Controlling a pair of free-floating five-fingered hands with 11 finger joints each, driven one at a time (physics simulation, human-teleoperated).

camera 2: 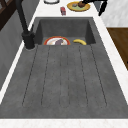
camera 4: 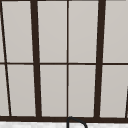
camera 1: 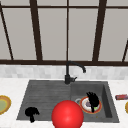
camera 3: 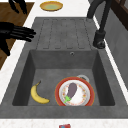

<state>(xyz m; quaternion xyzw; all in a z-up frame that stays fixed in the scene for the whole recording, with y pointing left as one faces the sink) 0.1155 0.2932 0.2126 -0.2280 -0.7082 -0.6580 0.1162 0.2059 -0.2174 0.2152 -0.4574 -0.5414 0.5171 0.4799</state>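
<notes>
both hands empty: right hand [camera 1: 93, 99] spread at the sink's front edge; left hand [camera 1: 31, 112] curled

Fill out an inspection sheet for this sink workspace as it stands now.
Surface: dark grey sink with a drainboard on its left, white counter around it.
Job's things: red-rimmed plate in the basin with an eggplant on it; banana beside it.
Clutter: yellow plate on the left counter; plate of food and small red box on the right; red ball in the air close to the front camera.
Robot hands: right robot hand open, in the air at the sink's front edge, touching nothing; left robot hand by the drainboard.
Cables: nothing seen.
Surroundings: black faucet, window behind.
</notes>
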